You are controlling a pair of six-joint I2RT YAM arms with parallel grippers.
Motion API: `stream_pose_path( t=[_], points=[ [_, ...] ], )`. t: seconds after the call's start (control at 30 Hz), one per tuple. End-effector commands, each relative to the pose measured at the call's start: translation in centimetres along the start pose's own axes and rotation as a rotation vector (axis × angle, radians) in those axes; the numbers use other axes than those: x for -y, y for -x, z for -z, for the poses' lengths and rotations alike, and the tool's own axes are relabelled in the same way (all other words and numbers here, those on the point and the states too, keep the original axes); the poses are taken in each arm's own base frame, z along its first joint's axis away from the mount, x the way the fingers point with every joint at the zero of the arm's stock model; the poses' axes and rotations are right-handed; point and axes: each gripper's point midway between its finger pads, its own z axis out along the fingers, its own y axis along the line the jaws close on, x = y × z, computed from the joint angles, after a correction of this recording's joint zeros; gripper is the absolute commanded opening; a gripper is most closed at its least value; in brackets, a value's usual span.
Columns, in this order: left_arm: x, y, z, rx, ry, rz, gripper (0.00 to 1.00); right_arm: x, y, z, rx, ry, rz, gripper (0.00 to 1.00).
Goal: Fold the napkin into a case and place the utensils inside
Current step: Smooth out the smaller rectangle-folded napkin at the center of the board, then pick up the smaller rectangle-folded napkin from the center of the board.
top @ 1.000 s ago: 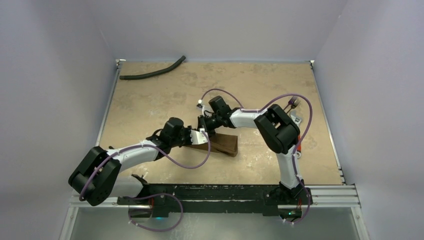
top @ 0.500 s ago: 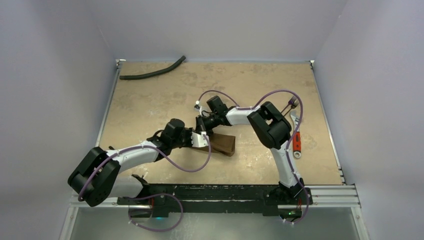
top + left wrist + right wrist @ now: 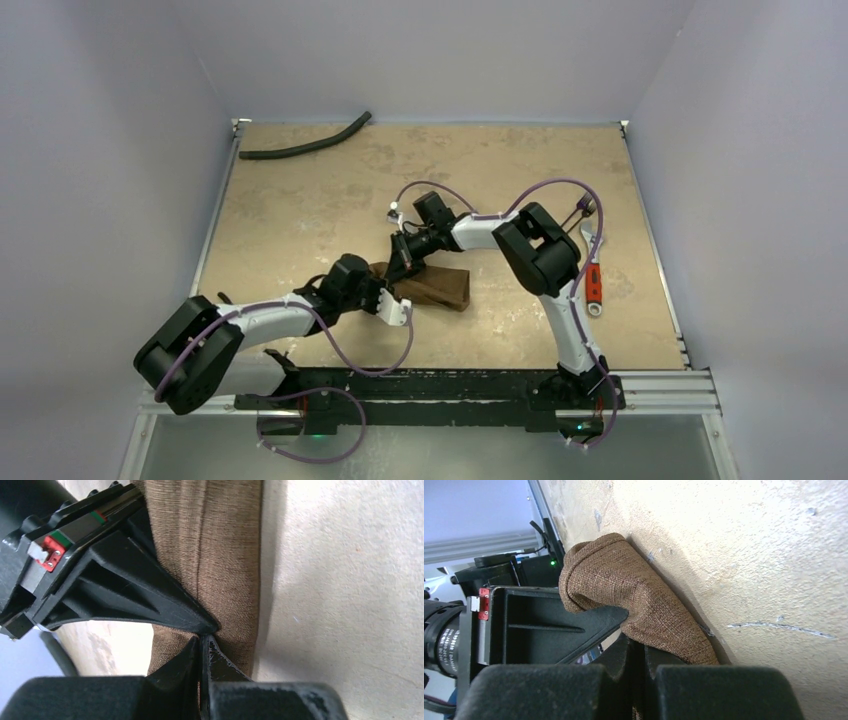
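Nearest me, the left arm lies low and stretched across the table (image 3: 300, 210). The left gripper (image 3: 204, 639) is clamped on the near edge of the napkin (image 3: 440, 285), which lies bunched in a strip at mid-table. Just beyond, the right arm doubles back at the elbow, and the right gripper (image 3: 636, 647) is pinched shut on a raised hump of cloth. I judge the folding is under way. Next, the right gripper needs to let go and move to the napkin's right end, while the left stays at the left end. The utensils (image 3: 583, 211) wait far right. A black hose (image 3: 305, 147) lies at the back.
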Motion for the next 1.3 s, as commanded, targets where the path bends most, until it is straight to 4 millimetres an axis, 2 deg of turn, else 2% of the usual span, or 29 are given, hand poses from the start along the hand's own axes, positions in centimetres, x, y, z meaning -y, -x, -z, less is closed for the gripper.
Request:
stream_pose_path(
  t=[0.0, 0.07, 0.13, 0.27, 0.3, 0.33, 0.4, 0.5, 0.6, 0.67, 0.7, 0.73, 0.8, 0.87, 0.93, 1.17, 1.27],
  points=[
    [5.3, -2.3, -0.1, -0.054, -0.152, -0.109, 0.0, -1.2, 0.2, 0.6, 0.025, 0.034, 0.069, 0.06],
    [5.6, -2.5, -0.2, -0.062, -0.167, -0.11, 0.0, -1.5, -0.6, 0.8, 0.008, 0.064, 0.078, 0.11],
    [6.2, -2.5, -0.2, -0.063, -0.204, -0.093, 0.0, -1.9, -1.3, 1.2, -0.006, 0.087, 0.082, 0.24],
    [7.7, -2.1, 0.5, -0.034, -0.329, -0.027, 0.0, -2.8, -0.6, 3.1, 0.039, 0.076, 0.165, 0.67],
    [7.8, -1.8, 0.6, -0.026, -0.345, -0.015, 0.0, -3.0, -0.1, 3.9, 0.063, 0.065, 0.186, 0.89],
    [7.9, -1.8, 0.7, -0.023, -0.358, -0.005, 0.0, -3.4, 0.5, 5.1, 0.098, 0.057, 0.206, 0.97],
    [8.3, -1.8, 1.0, -0.019, -0.384, -0.007, 0.0, -3.6, 1.9, 7.6, 0.177, 0.015, 0.25, 0.99],
    [8.3, -1.7, 1.0, -0.021, -0.396, 0.005, 0.0, -2.5, 3.8, 11.5, 0.306, -0.161, 0.318, 0.99],
    [8.1, -1.7, 0.8, -0.03, -0.394, 0.024, 0.0, -2.7, 4.6, 16.0, 0.487, -0.296, 0.459, 0.99],
    [7.9, -1.8, 0.8, -0.031, -0.381, 0.024, 0.0, -4.2, 4.2, 19.0, 0.63, -0.389, 0.665, 0.99],
    [8.0, -1.8, 0.9, -0.032, -0.381, 0.02, 0.0, -5.1, 3.4, 20.4, 0.688, -0.417, 0.759, 0.99],
    [8.0, -1.9, 1.0, -0.035, -0.378, 0.021, 0.0, -7.1, 2.4, 21.9, 0.734, -0.437, 0.932, 0.99],
    [7.6, -1.7, 0.9, -0.035, -0.36, 0.042, 0.0, -8.5, 0.4, 22.9, 0.717, -0.463, 1.136, 0.99],
    [7.3, -1.6, 0.9, -0.034, -0.351, 0.061, 0.0, -8.9, -0.7, 23.5, 0.651, -0.519, 1.255, 0.99],
    [7.3, -1.5, 1.0, -0.027, -0.347, 0.065, 0.0, -8.0, -1.7, 23.5, 0.553, -0.566, 1.296, 0.99],
    [7.0, -1.5, 1.2, -0.026, -0.326, 0.083, 0.0, -4.1, -6.3, 19.9, 0.281, -0.647, 1.326, 0.99],
    [6.9, -1.6, 1.3, -0.03, -0.323, 0.084, 0.0, -4.0, -7.6, 19.0, 0.215, -0.618, 1.334, 0.98]
  ],
)
